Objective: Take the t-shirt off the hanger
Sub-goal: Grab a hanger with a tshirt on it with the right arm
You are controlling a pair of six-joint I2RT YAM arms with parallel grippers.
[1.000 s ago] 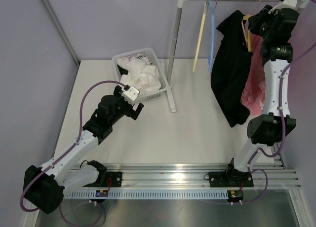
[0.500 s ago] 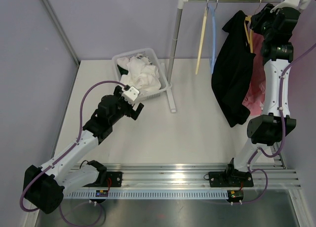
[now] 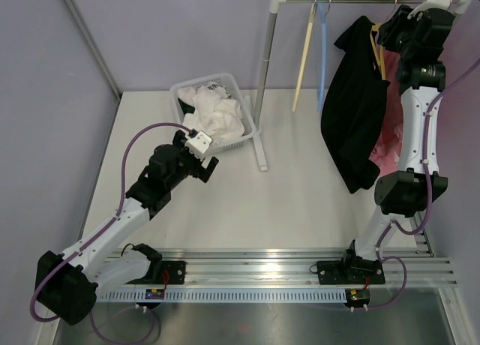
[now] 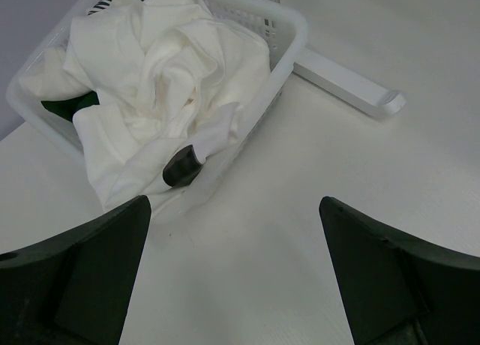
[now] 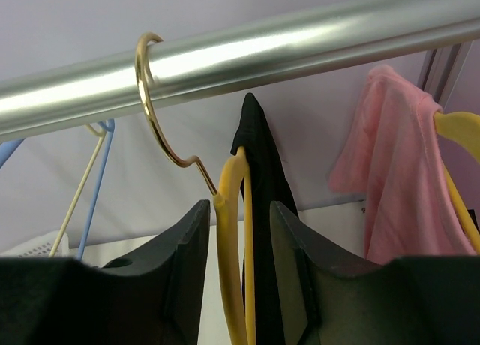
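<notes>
Black t-shirt (image 3: 351, 112) hung on yellow hanger (image 5: 230, 285) from the rail (image 5: 315, 37). Right gripper (image 5: 238, 214) jaws stood apart, straddling the hanger's neck. Left gripper (image 4: 234, 210) gaped wide near the basket (image 4: 291, 31).

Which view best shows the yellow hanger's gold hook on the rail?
Right wrist: the gold hook curls over the rail close up, above the yellow hanger. Top external shows only a sliver of the hanger beside the black t-shirt. Left wrist shows none of it.

White links (image 3: 97, 240), purple cables (image 3: 142, 139); left pincer (image 4: 232, 206) seemingly black.
</notes>
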